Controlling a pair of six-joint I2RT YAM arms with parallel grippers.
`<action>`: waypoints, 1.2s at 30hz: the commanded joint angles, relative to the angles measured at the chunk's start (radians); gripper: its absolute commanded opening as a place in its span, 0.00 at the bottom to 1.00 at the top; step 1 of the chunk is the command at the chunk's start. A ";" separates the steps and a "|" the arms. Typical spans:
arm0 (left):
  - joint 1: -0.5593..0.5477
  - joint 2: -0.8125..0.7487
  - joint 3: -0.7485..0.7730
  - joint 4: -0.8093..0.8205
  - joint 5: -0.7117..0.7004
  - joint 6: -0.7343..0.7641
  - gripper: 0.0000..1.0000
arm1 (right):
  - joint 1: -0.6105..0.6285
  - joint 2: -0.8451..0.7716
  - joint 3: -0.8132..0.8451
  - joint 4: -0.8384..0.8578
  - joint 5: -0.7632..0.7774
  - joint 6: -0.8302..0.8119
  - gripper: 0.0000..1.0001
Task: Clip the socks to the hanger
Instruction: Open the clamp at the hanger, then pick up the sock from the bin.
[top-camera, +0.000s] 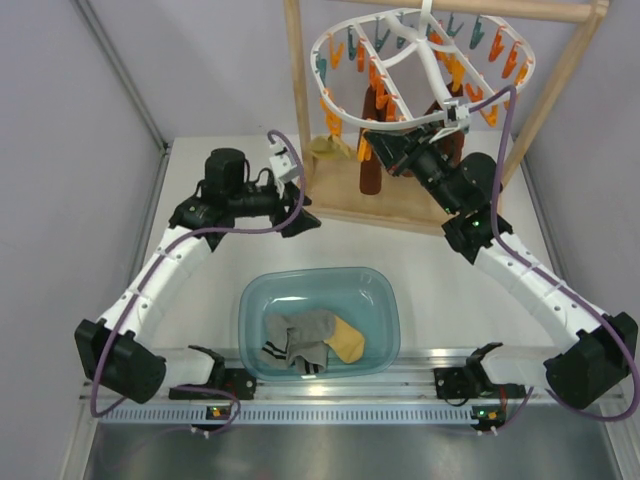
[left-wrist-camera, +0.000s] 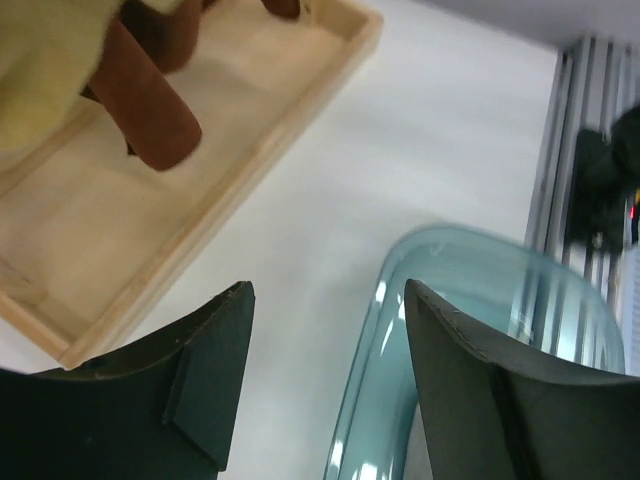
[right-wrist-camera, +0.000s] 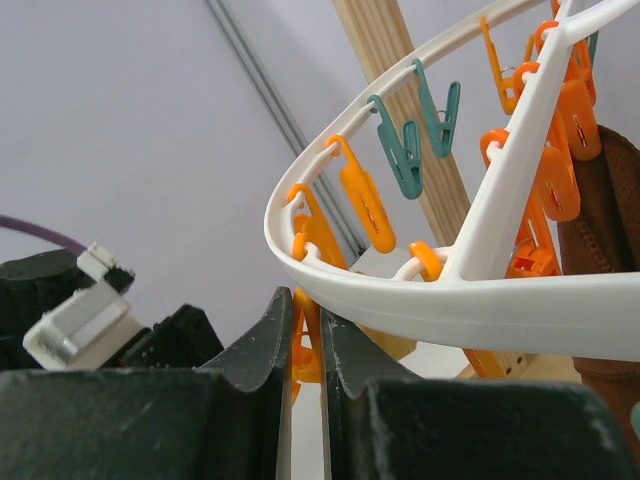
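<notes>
From above, the translucent teal basin (top-camera: 320, 273) sits on the white worktop (top-camera: 470, 290) between the two arms. In it lie crumpled grey socks (top-camera: 296, 342) with striped cuffs and one mustard sock (top-camera: 348, 342), touching each other. Behind it the white hanger (top-camera: 345, 25) hangs inside a wooden rack (top-camera: 294, 100). A pale yellow sock (top-camera: 328, 148) and dark brown socks (top-camera: 372, 170) dangle from the hanger over the rack's tray base (top-camera: 400, 212). The left gripper (top-camera: 298, 222) hovers between tray and basin. The right gripper (top-camera: 372, 142) reaches up to the hanger's near rim.

Through the left wrist camera, we see the left gripper (left-wrist-camera: 325, 370) released, its fingers (left-wrist-camera: 215, 380) spread with nothing between them. It is above bare worktop beside the basin's rim (left-wrist-camera: 400, 290). The wooden tray (left-wrist-camera: 200, 210) holds nothing on its floor. A brown sock (left-wrist-camera: 150, 110) and a blurred yellow sock (left-wrist-camera: 40, 80) hang over it.

At the right wrist, the right gripper (right-wrist-camera: 306, 340) is clenched on an orange clip (right-wrist-camera: 304, 355) under the hanger's ring (right-wrist-camera: 450, 300). Teal clips (right-wrist-camera: 405, 150) hang further along.
</notes>
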 joint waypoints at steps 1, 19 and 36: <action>-0.014 -0.003 0.081 -0.453 0.120 0.388 0.66 | -0.012 -0.036 0.009 -0.007 -0.065 0.010 0.00; -0.566 -0.068 -0.261 -0.415 -0.143 0.772 0.64 | -0.018 -0.031 0.020 -0.071 -0.096 -0.015 0.00; -0.823 0.342 -0.217 -0.144 -0.421 0.737 0.62 | -0.059 -0.027 -0.006 -0.053 -0.126 -0.007 0.00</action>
